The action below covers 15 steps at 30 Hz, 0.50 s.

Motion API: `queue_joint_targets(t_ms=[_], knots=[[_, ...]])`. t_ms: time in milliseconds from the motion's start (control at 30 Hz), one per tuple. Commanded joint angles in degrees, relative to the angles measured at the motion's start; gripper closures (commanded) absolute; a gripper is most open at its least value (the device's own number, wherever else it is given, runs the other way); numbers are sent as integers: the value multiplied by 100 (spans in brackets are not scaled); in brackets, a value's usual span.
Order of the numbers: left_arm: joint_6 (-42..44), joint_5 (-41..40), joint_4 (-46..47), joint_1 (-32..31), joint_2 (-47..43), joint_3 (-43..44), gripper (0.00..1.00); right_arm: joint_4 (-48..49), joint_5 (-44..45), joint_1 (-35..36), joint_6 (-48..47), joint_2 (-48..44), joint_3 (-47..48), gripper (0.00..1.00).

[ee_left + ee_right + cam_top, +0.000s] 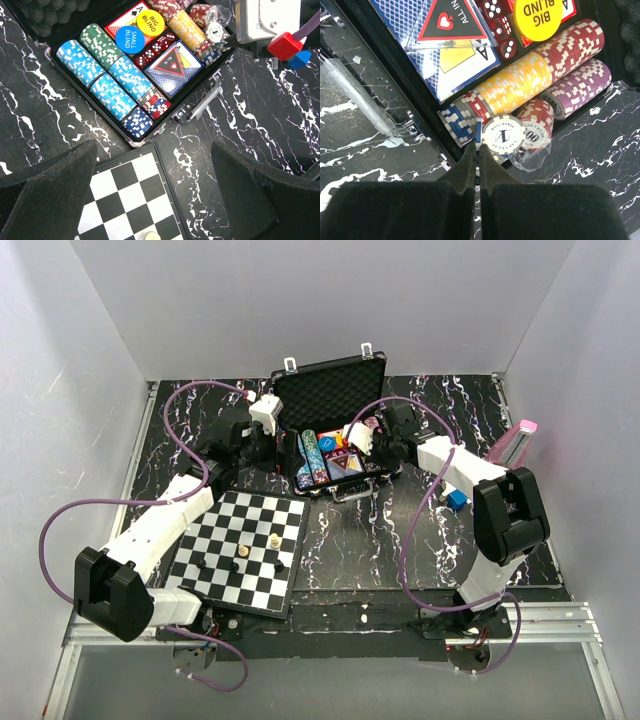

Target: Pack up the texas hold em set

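The right gripper [479, 150] is seen pressed shut, tips at a blue-edged chip [478, 131]; the left gripper [154, 165] is held wide apart. The ribbed briefcase [330, 390], its raised lid lined with dimpled foam, is shown whole only from above, at twelve o'clock on the table [345, 550].

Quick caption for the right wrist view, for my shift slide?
Shut right gripper poised at the open poker case edge, beside loose Las Vegas chips.

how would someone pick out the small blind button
Look in the open black case behind the chessboard. Between the green chips and the red dice lie two round buttons. It is the blue button, not the yellow button.
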Motion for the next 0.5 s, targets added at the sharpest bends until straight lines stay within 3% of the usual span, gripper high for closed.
queue_joint_targets(t_ms=[0, 467], knots=[[-15, 107, -40, 49, -102, 100, 2, -58, -164, 78, -128, 124, 83, 99], [-32, 150, -57, 58, -85, 117, 2, -392, -7, 360, -84, 45, 74, 99]])
